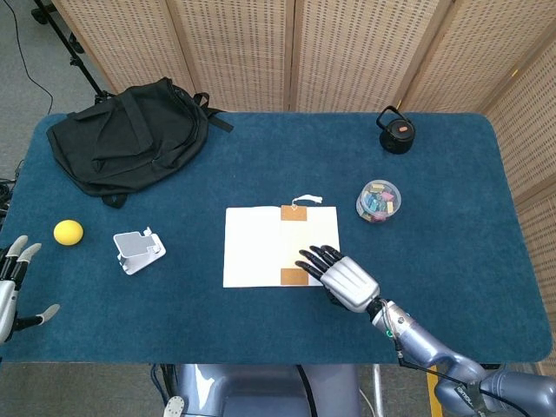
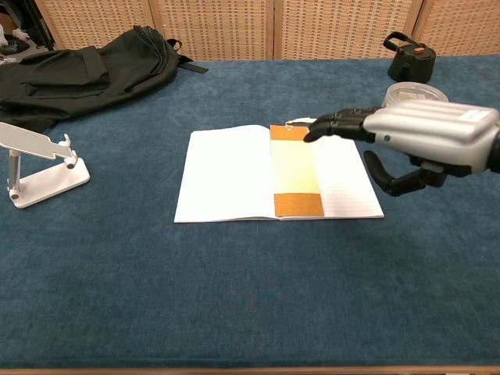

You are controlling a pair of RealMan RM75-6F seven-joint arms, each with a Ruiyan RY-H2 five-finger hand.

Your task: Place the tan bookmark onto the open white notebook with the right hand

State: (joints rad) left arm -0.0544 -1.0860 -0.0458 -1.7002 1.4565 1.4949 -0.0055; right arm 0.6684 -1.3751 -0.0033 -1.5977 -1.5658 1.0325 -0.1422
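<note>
Chest view: tan bookmark (image 2: 296,176) lies flat on the open white notebook (image 2: 226,173), long axis along the spine. Your right hand (image 2: 422,142) hovers above and right of it, fingers (image 2: 337,125) extended, holding nothing; placement looks done, so withdraw rightward.

bare table (image 1: 452,252) right of notebook (image 1: 252,246), clip jar (image 1: 379,201) just behind

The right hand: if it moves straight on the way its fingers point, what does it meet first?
Probably the backpack, if not the notebook or table before it: the right hand hangs above the notebook, pointing toward the backpack far corner. Height is unclear.
</note>
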